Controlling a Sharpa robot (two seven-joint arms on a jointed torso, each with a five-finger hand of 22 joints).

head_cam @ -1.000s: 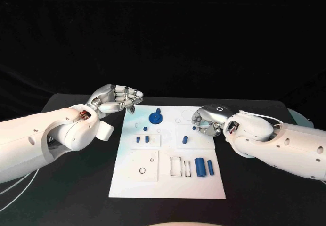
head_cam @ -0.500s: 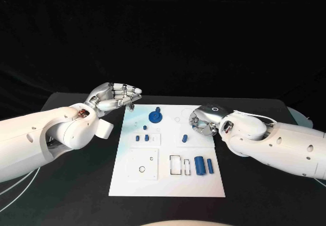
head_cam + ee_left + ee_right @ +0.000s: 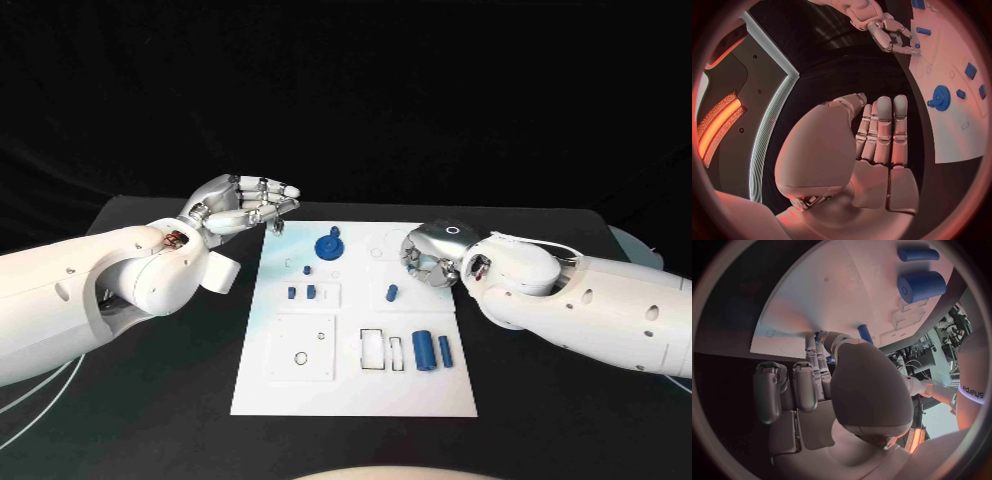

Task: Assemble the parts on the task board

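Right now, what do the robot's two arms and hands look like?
Both arms are smooth white shells with small round holes. Each robot hand, left and right, is silver metal with segmented fingers. A thin white cable loops along the right arm, and "sharpa" is printed on its shell.

Your two arms reach inward from either side, both hands raised at the far part of the scene.

Your left arm [image 3: 101,290] comes in from the left, bent at the wrist, its left hand [image 3: 242,208] lifted with the palm turned down and inward and the fingers [image 3: 274,200] curled in together toward the thumb, nothing between them. Your right arm [image 3: 591,310] comes in from the right, and its right hand [image 3: 433,255] is turned palm down, fingers bent under and tucked toward the thumb; whether they pinch anything you cannot tell. The two hands are well apart, the left one a little farther back.
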